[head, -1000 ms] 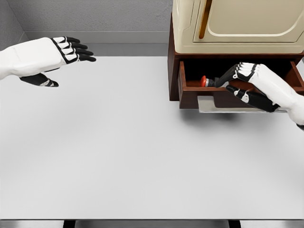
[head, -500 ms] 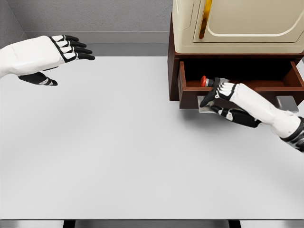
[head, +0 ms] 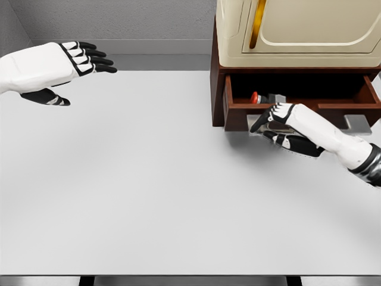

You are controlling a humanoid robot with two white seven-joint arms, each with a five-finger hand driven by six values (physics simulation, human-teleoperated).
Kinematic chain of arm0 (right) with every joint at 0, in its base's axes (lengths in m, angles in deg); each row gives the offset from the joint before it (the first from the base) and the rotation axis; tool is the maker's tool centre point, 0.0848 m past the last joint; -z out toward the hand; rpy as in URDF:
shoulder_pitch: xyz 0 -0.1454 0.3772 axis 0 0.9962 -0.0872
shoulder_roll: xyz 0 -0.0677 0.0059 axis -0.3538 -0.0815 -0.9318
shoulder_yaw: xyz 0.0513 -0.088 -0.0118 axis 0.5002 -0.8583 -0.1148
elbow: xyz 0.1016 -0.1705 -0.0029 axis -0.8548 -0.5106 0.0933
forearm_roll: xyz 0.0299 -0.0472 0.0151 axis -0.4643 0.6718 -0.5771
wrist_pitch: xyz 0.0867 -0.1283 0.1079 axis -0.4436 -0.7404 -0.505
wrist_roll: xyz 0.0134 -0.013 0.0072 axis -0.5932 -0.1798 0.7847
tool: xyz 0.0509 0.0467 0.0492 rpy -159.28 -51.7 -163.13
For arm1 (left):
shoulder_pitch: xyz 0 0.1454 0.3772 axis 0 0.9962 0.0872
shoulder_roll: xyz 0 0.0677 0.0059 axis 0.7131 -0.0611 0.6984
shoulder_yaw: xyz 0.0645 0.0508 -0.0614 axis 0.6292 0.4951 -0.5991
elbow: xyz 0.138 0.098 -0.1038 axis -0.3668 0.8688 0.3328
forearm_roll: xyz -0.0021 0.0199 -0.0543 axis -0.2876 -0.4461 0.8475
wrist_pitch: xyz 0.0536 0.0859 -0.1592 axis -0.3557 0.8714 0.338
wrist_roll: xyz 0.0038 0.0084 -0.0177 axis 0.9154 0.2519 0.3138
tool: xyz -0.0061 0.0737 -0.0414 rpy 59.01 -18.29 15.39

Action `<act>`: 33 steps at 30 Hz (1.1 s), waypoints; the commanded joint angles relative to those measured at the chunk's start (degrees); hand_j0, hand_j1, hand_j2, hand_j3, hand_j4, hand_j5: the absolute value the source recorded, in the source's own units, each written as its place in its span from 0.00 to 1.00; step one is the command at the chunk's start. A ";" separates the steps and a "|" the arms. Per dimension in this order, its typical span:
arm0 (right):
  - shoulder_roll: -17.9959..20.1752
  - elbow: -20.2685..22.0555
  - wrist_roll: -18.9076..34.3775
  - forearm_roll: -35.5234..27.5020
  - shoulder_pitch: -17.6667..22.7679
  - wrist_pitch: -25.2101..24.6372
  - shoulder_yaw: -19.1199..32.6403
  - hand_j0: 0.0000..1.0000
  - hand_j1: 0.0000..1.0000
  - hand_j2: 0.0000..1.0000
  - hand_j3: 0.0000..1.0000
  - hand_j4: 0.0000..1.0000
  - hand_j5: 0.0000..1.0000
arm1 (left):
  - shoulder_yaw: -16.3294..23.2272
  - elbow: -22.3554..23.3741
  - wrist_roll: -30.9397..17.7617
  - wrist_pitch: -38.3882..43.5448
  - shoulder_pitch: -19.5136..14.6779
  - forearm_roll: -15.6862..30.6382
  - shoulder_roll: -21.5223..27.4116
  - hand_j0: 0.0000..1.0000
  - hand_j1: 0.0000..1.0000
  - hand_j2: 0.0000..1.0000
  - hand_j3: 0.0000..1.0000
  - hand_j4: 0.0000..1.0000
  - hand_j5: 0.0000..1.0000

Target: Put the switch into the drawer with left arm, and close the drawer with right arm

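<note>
Fingers (head: pixel 266 122) against drawer (head: pixel 238 113) front.

A white desk (head: pixel 149 179) fills most of the view, its near edge running along the bottom at 6 o'clock. Behind it, at 12 o'clock, stands a grey wall (head: pixel 119 21), with a paler strip where it meets the desk. At 1 to 2 o'clock sits a cream cabinet (head: pixel 309 36) on a dark brown base (head: pixel 215 89). A gold handle (head: pixel 258 24) runs upright on the cabinet's front.
</note>
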 commanded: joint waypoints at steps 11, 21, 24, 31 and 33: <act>0.63 -2.08 -0.16 -3.63 -4.31 -0.04 -0.01 0.52 0.52 0.52 0.52 0.52 0.52 | -0.61 -0.01 0.03 0.12 0.00 0.32 0.06 1.00 1.00 1.00 1.00 1.00 1.00; 0.54 3.98 0.10 -2.49 -4.31 -0.04 -3.87 0.52 0.52 0.52 0.52 0.52 0.52 | -0.61 -0.09 0.03 0.12 1.67 0.23 -0.11 1.00 1.00 1.00 1.00 1.00 1.00; 0.63 3.98 0.19 -2.14 -4.04 -0.04 -5.63 0.52 0.52 0.52 0.52 0.52 0.52 | -0.61 -0.09 0.03 0.12 1.93 0.32 -0.11 1.00 1.00 1.00 1.00 1.00 1.00; 0.63 3.98 0.19 -1.09 -3.52 -0.04 -8.62 0.52 0.52 0.52 0.52 0.52 0.52 | -0.61 -0.09 0.03 0.12 1.85 0.32 -0.03 1.00 1.00 1.00 1.00 1.00 1.00; 0.63 3.98 0.19 -0.91 -3.52 -0.04 -8.89 0.52 0.52 0.52 0.52 0.52 0.52 | -0.61 -0.18 0.03 0.12 1.85 0.32 -0.11 1.00 1.00 1.00 1.00 1.00 1.00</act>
